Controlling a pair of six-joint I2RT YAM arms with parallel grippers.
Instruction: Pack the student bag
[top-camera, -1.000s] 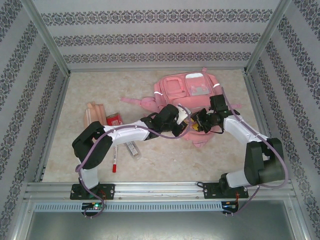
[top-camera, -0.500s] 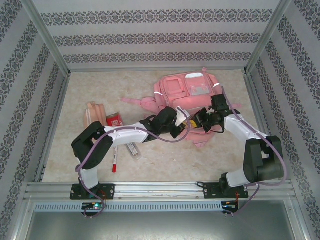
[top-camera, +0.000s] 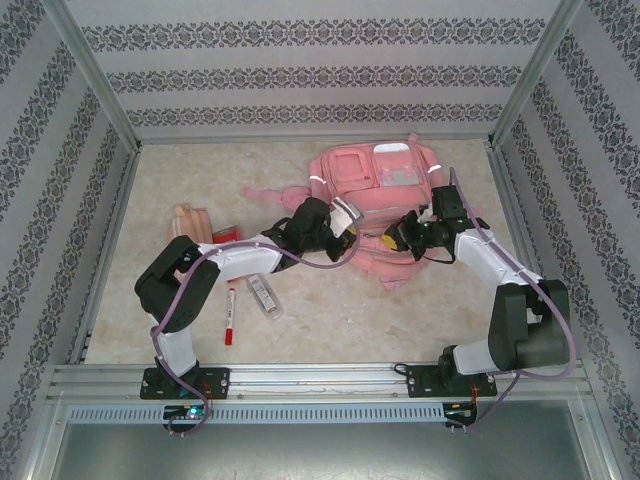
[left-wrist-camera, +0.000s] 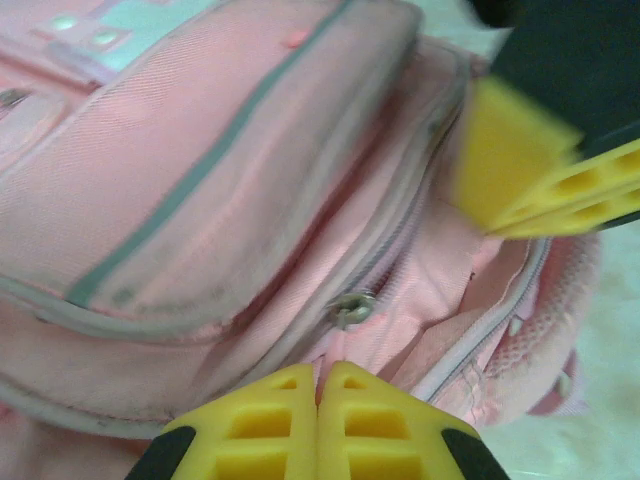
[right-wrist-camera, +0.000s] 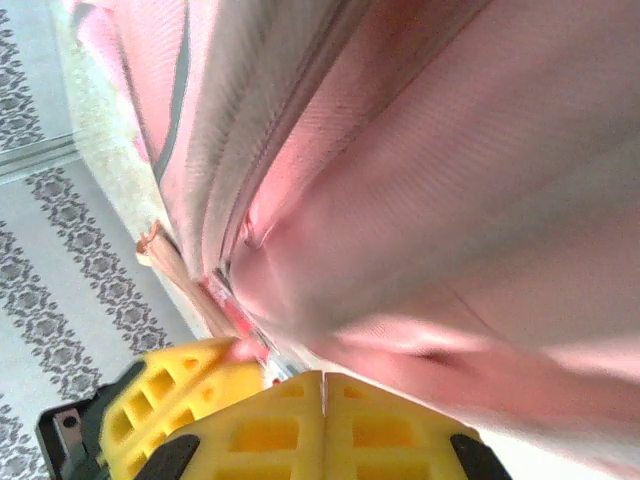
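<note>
The student bag (top-camera: 375, 185) lies flat on the tabletop (top-camera: 330, 320), front pockets upward, toward the far side and somewhat right of centre. Its long axis runs roughly away from the arm bases, with its zipped end turned toward them. Both arms reach that near end. The left tool (top-camera: 348, 220) meets it from the left and the right tool (top-camera: 402, 240) from the right, so the bag's mouth lies between the two tools and just beyond each. In the left wrist view, the left tool's fingers are pressed together with their tips against the pink fabric, directly below a metal zip pull (left-wrist-camera: 352, 308). The zip track rises away from the tips on a slant, and the parted seam opens to the right. In the right wrist view, the right tool's fingers are likewise together, nosed into a fold of the same fabric. Whether either tool has cloth pinched between its tips cannot be told. Neither arm is clearly nearer; the seam sits midway. By judgement, widening the mouth turns on drawing the tools apart across the seam. A red pen (top-camera: 229, 318) lies well apart on the left, nearer the left arm.
</note>
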